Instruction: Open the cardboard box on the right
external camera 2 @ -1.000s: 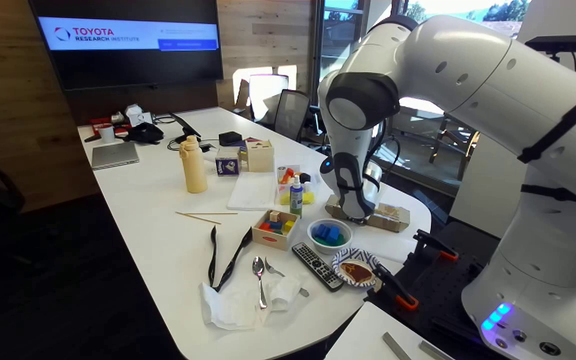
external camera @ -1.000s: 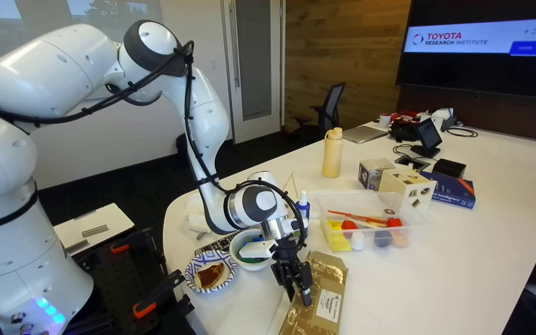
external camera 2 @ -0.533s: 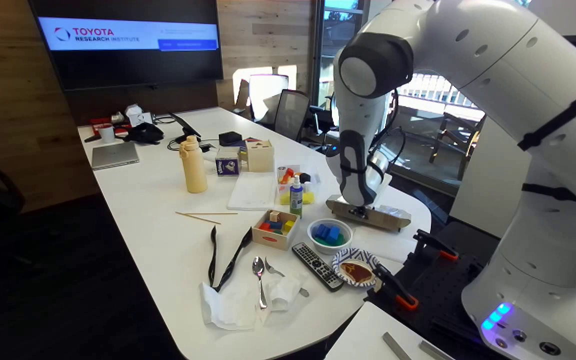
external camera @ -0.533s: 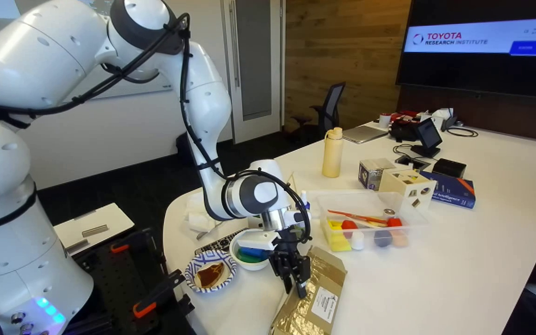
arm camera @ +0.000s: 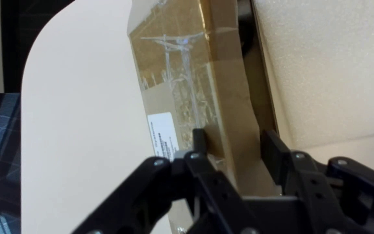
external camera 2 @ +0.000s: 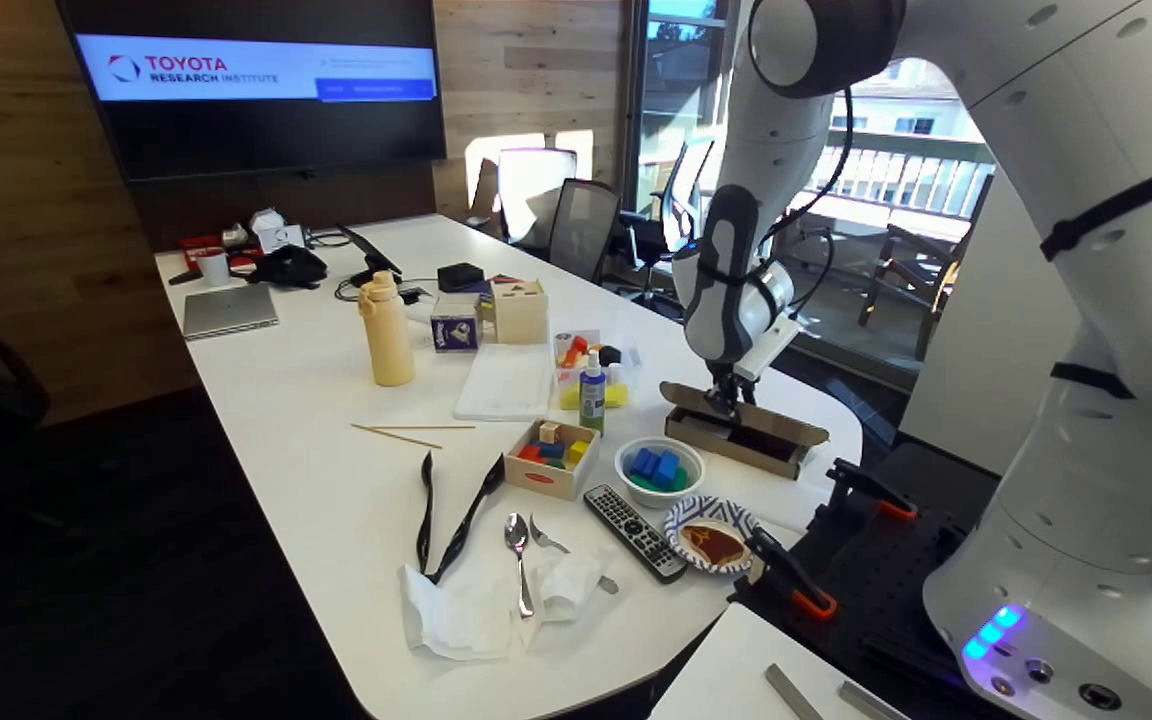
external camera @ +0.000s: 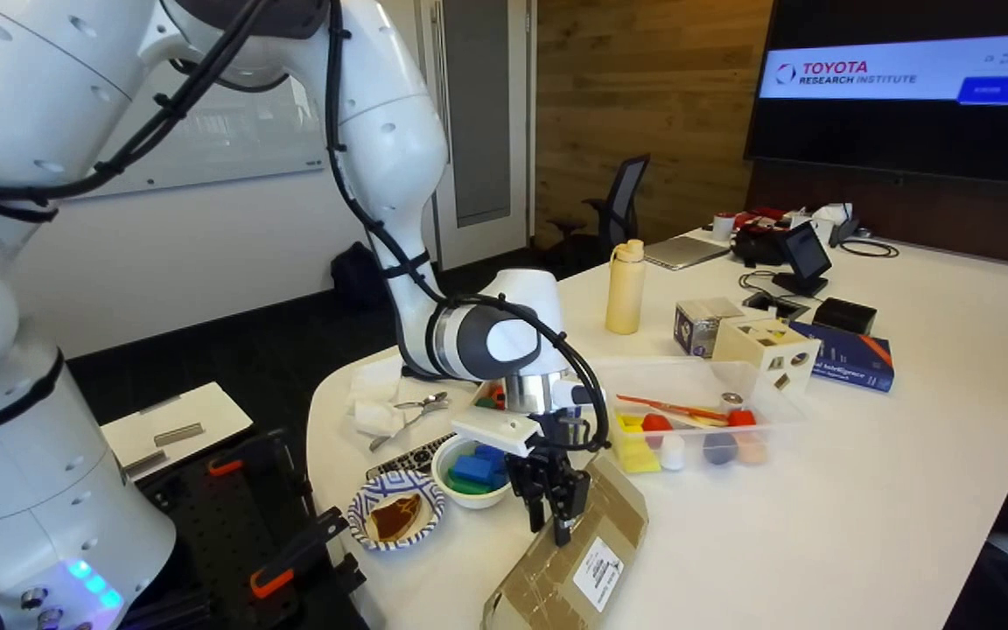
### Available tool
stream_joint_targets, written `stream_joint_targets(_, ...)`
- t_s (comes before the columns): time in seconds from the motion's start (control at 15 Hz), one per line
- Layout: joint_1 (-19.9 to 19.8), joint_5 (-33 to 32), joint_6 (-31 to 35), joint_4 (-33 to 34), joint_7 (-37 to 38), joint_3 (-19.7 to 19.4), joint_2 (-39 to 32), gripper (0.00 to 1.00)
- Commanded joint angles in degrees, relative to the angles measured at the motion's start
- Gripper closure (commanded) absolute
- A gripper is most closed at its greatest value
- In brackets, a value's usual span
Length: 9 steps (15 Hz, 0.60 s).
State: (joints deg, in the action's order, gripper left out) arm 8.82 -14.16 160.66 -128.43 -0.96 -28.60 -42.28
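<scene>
You've got the flat rectangular tan-brown cardboard box (external camera 2: pixel 736 452) near the rounded corner of the white tabletop (external camera: pixel 863 525), lid (external camera: pixel 602 518) tilted up. Your end effector (arm camera: pixel 234 143) is clamped on the lid's folded edge, jaws either side. Farther out: white round bowl (external camera: pixel 469 501) of blue and green blocks (external camera: pixel 476 470), clear rectangular plastic tray (external camera: pixel 670 376), pale-yellow cylindrical bottle (external camera: pixel 626 293).

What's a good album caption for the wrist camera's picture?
A black gripper straddles the edge of a partly raised lid on a taped cardboard box, its white label showing.
</scene>
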Motion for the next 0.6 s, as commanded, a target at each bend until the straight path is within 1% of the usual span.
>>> stream_joint_targets(0.0,-8.0,-0.1,-5.0,0.9,-3.0,5.8,4.9,0.78)
stream_joint_targets(0.13,-11.6,0.4,-7.1,2.8,-3.5,8.0,5.5,0.78)
stream_joint_targets(0.2,-12.8,0.4,-7.7,4.0,-3.3,8.4,5.5,0.78)
stream_joint_targets(0.53,-16.6,0.5,-9.7,7.4,-2.6,9.9,6.6,0.78)
